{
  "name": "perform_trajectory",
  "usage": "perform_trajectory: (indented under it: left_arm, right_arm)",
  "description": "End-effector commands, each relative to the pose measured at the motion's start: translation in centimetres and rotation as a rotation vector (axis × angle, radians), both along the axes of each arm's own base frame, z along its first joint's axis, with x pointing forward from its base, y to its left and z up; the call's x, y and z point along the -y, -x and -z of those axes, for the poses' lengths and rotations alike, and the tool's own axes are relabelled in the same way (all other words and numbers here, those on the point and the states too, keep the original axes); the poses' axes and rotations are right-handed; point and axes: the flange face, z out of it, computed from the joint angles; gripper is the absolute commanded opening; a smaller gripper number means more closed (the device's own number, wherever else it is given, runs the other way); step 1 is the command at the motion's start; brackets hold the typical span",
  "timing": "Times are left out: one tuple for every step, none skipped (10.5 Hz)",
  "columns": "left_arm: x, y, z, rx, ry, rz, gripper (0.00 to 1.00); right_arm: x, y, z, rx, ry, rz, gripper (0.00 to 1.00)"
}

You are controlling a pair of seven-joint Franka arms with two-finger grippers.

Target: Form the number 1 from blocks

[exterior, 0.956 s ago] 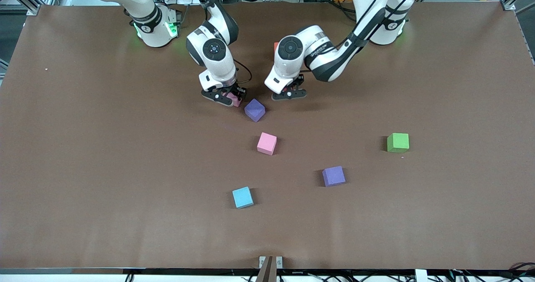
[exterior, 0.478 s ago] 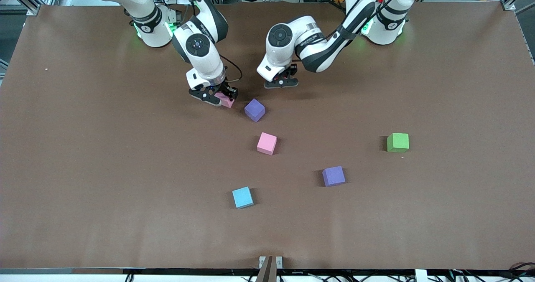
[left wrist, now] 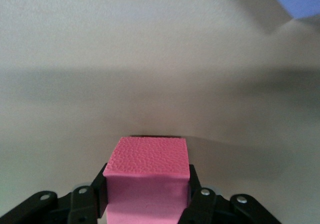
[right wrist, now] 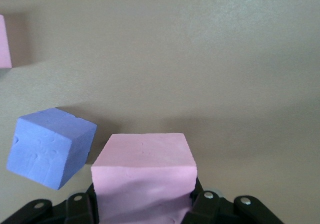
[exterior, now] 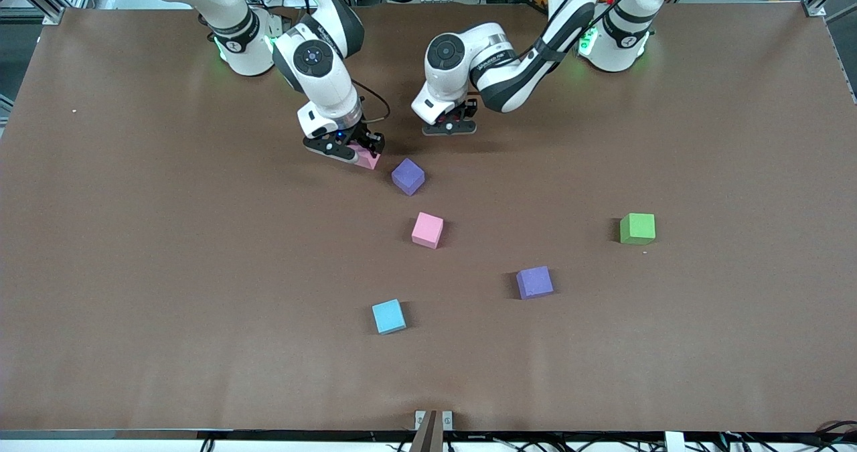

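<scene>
Your right gripper (exterior: 344, 149) squeezes a pale pink block (right wrist: 144, 173). Your left gripper (exterior: 449, 128) squeezes a bright pink block (left wrist: 147, 181); it has pulled back toward its base.

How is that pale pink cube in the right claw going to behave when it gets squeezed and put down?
The pale pink cube bulges and creases where the right claw pinches it, so it is probably soft, light foam. Its matte skin should resist slipping. Flat faces suggest it will sit still, not roll.
</scene>
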Motion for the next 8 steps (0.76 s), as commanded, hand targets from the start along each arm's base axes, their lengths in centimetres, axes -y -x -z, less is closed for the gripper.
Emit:
perform_trajectory:
  left_arm:
    - [-0.3, 1.0, 0.5, 0.025, -0.008, -0.009, 0.00]
    - [0.0, 1.6, 0.4, 0.022, -0.006, 0.003, 0.00]
    - [0.1, 1.8, 0.4, 0.022, -0.005, 0.001, 0.00]
    - [0.2, 2.0, 0.4, 0.020, -0.007, -0.008, 0.00]
    - [0.3, 2.2, 0.4, 0.019, -0.007, -0.006, 0.00]
    - [0.2, 2.4, 0.5, 0.018, -0.009, -0.001, 0.00]
    - [0.6, 2.9, 0.4, 0.019, -0.001, 0.007, 0.00]
    - [0.5, 3.1, 0.4, 0.017, -0.003, 0.009, 0.00]
  right_arm:
    - [0.6, 0.8, -1.0, 0.013, -0.004, -0.021, 0.57]
    - [0.6, 0.8, -1.0, 0.013, -0.004, -0.021, 0.57]
    - [0.5, 0.8, -1.0, 0.013, -0.004, -0.023, 0.58]
    - [0.6, 0.8, -1.0, 0.013, -0.004, -0.021, 0.57]
    - [0.4, 0.9, -1.0, 0.013, -0.005, -0.026, 0.57]
    - [0.4, 0.9, -1.0, 0.013, -0.005, -0.026, 0.57]
    - [0.2, 1.1, -1.0, 0.013, -0.005, -0.032, 0.57]
    - [-0.1, 1.3, -1.0, 0.012, -0.006, -0.038, 0.57]
